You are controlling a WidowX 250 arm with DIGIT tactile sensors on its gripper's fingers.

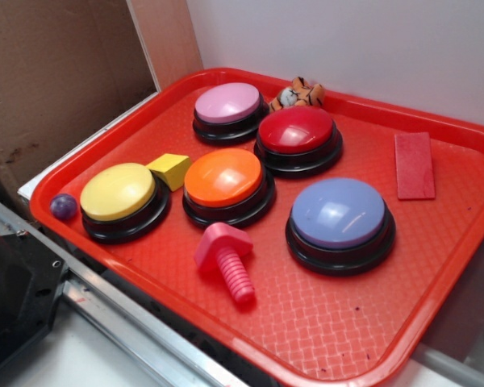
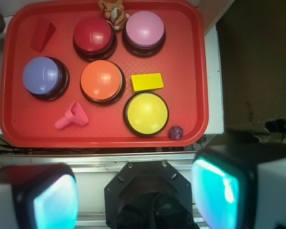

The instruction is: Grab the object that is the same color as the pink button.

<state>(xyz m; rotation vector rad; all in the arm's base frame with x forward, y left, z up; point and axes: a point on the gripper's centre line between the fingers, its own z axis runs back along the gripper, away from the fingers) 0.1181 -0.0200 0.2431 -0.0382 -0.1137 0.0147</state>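
Red tray [image 2: 190, 71]: pink bolt [image 2: 71, 116] lying well ahead of tool [image 2: 136, 193]; fingers [image 2: 55, 202] spread wide, empty.

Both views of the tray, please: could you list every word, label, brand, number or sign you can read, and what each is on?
None: no readable text in either view.
The pink button, the pink bolt, the other buttons, the blocks and the red tray have plain, unmarked surfaces.
The gripper shows only glowing teal pads, without lettering.
The cardboard behind shows no print.
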